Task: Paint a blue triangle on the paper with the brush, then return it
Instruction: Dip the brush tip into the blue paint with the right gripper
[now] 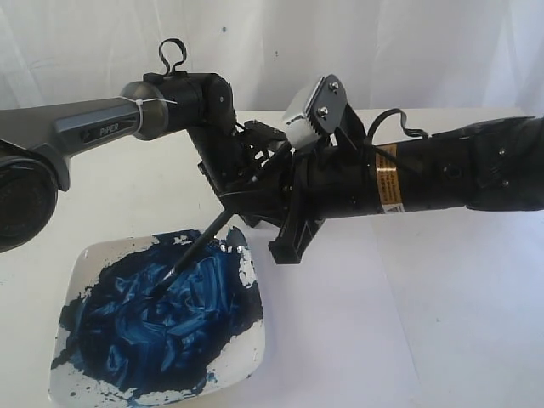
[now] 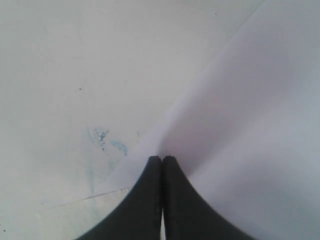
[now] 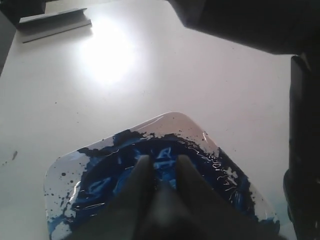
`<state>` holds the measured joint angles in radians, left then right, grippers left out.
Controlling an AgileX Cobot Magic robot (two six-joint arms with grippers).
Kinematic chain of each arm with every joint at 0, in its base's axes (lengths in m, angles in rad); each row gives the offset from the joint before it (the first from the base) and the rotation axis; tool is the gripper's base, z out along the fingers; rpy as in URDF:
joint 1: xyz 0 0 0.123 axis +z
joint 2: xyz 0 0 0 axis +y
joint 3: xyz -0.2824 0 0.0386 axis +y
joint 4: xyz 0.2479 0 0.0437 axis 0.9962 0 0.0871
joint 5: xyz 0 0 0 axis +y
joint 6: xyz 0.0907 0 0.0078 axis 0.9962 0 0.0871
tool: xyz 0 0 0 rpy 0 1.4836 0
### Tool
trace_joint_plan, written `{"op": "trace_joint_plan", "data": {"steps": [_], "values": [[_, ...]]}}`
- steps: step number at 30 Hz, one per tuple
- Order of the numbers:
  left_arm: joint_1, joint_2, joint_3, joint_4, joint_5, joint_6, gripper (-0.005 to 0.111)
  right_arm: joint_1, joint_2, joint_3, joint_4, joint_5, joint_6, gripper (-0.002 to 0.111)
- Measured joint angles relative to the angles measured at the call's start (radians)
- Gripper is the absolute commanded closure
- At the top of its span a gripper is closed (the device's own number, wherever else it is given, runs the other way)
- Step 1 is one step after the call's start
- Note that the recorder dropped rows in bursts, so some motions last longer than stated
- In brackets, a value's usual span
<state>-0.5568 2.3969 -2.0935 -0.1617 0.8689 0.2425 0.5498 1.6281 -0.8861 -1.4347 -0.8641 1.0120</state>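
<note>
Item: brush (image 1: 191, 255), clamped in your right gripper (image 3: 160, 161), long axis slanting down-left from the jaws, bristles in the paint plate (image 1: 85, 255); paper (image 2: 250, 125) lies to the plate's right, your closed left gripper (image 2: 161, 159) at its edge.

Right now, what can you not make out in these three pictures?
Exterior view: the brush loses its upper handle among the crossed arms.
Right wrist view: the blurred right pincer hides the brush tip.
Left wrist view: the paper is cut off by the frame edges; no blue triangle shows.
</note>
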Motion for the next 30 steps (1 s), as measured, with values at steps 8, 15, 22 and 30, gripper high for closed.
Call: {"op": "trace_joint_plan", "data": {"steps": [8, 15, 22, 30], "values": [[0.0, 0.0, 0.0, 0.0, 0.0, 0.0, 0.107, 0.0, -0.067, 0.0, -0.082, -0.002, 0.108, 0.108], [0.0, 0.0, 0.0, 0.0, 0.0, 0.0, 0.107, 0.0, -0.109, 0.0, -0.235, -0.04, 0.262, 0.108], [0.0, 0.0, 0.0, 0.0, 0.0, 0.0, 0.107, 0.0, -0.113, 0.0, -0.302, -0.028, 0.353, 0.108], [0.0, 0.0, 0.0, 0.0, 0.0, 0.0, 0.107, 0.0, -0.198, 0.0, -0.308, -0.001, 0.459, 0.108]]}}
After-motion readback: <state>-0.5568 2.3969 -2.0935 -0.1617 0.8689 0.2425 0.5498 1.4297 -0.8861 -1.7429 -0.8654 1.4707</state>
